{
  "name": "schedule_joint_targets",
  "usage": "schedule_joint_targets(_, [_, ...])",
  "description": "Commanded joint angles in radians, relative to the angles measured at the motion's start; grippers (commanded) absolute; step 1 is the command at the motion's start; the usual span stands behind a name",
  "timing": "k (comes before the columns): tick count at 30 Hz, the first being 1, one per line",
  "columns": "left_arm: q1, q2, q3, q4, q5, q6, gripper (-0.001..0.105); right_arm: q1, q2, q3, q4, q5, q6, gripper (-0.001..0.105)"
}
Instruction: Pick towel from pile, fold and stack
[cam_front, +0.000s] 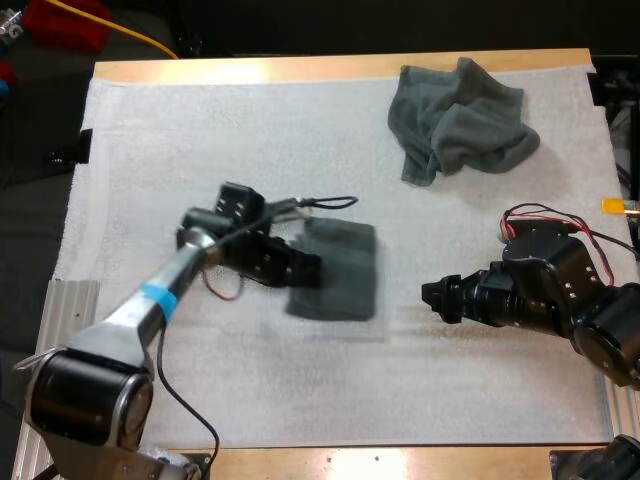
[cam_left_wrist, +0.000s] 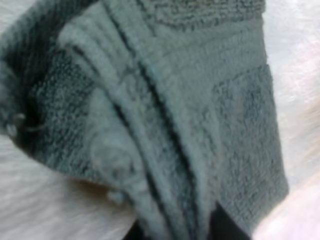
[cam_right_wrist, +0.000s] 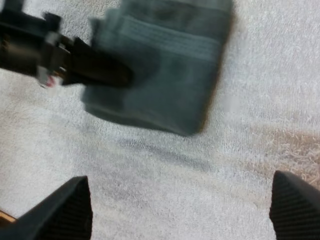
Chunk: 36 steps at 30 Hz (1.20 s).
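Stacking step: folded towel (cam_front: 338, 270) gripped mid-way across the mat (cam_front: 200, 140).
Left claw (cam_front: 303, 270) pinches its edge; right claw (cam_front: 432, 296) hangs spread, apart. Next, I judge: lay it flat, release, then fetch the crumpled towel (cam_front: 462, 120).

Grey-green folded towel (cam_front: 335, 270), band seemingly ribbed; white mat (cam_front: 200, 130).

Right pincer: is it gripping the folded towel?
No, the right pincer stands wide open above the mat, clear of the folded towel, whose edge the left pincer grips.
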Motion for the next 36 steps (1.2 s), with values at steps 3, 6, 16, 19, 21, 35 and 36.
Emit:
schedule_joint_targets(3, [0.058,-0.016,-0.074,0.145,-0.126,0.135,0.000,-0.004,-0.008,0.001,0.007,-0.002,-0.010,0.071])
schedule_joint_targets(6, [0.106,-0.016,-0.111,0.217,-0.241,0.215,0.000,-0.004,-0.008,0.001,0.007,-0.002,-0.010,0.071])
schedule_joint_targets(16, [0.263,-0.014,-0.119,0.261,-0.487,0.284,0.000,-0.004,-0.008,0.001,0.007,-0.032,-0.010,0.071])
schedule_joint_targets(19, [0.318,-0.014,-0.119,0.269,-0.512,0.284,0.000,-0.004,-0.008,0.001,0.007,-0.042,-0.010,0.071])
schedule_joint_targets(21, [0.351,-0.014,-0.119,0.276,-0.543,0.284,0.000,-0.004,-0.008,0.001,0.006,-0.042,-0.010,0.071])
schedule_joint_targets(35, [0.430,-0.014,-0.119,0.268,-0.618,0.284,0.000,-0.004,-0.007,0.001,-0.171,-0.175,0.006,0.071])
schedule_joint_targets(36, [0.430,-0.014,-0.119,0.266,-0.619,0.284,0.000,-0.004,-0.007,0.001,-0.174,-0.175,0.006,0.071])
